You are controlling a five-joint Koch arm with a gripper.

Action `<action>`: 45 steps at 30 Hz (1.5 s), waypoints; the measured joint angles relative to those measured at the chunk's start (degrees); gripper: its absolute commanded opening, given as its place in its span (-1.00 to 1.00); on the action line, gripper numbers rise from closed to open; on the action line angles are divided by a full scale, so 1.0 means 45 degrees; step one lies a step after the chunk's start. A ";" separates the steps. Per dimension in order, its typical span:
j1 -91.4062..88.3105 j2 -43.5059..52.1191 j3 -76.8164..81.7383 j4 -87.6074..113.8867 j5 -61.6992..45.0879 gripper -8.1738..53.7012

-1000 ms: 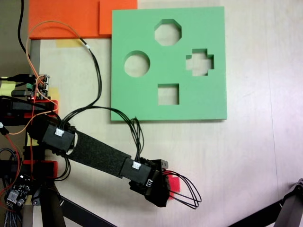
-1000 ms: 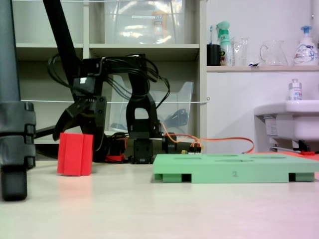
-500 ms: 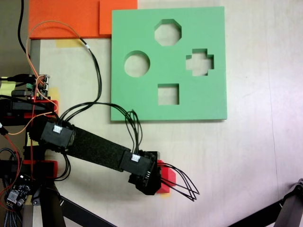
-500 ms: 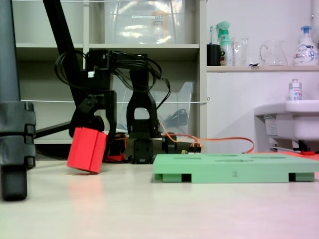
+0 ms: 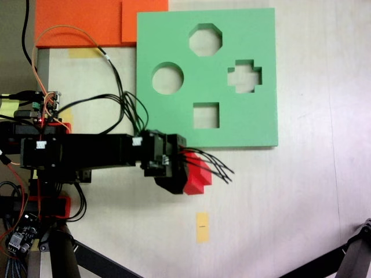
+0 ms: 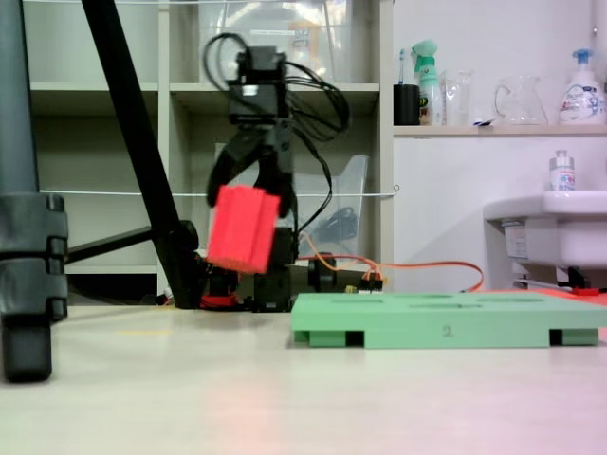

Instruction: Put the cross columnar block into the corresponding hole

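The red cross columnar block (image 6: 243, 228) hangs well above the table, slightly tilted, with my gripper (image 6: 248, 194) shut on its top. From above, the block (image 5: 197, 174) pokes out to the right of the black gripper (image 5: 177, 171), just below the green foam board (image 5: 174, 124). The plus-shaped hole (image 5: 244, 76) lies at the board's right side, empty, up and to the right of the block. In the side view the board (image 6: 446, 327) lies flat to the right of the gripper.
The board also has an octagonal (image 5: 205, 39), a round (image 5: 167, 78) and a square cutout (image 5: 206, 115). An orange foam sheet (image 5: 87, 20) lies at the top left. A yellow tape mark (image 5: 202, 226) sits on the table. A tripod leg (image 6: 142, 152) stands left of the arm.
The gripper has lifted the block off the table and swung it up toward the board's lower edge. The yellow tape mark where the block stood is now uncovered.
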 measured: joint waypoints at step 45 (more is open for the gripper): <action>-0.5703 -0.4102 -0.2207 -0.7715 0.8027 -0.13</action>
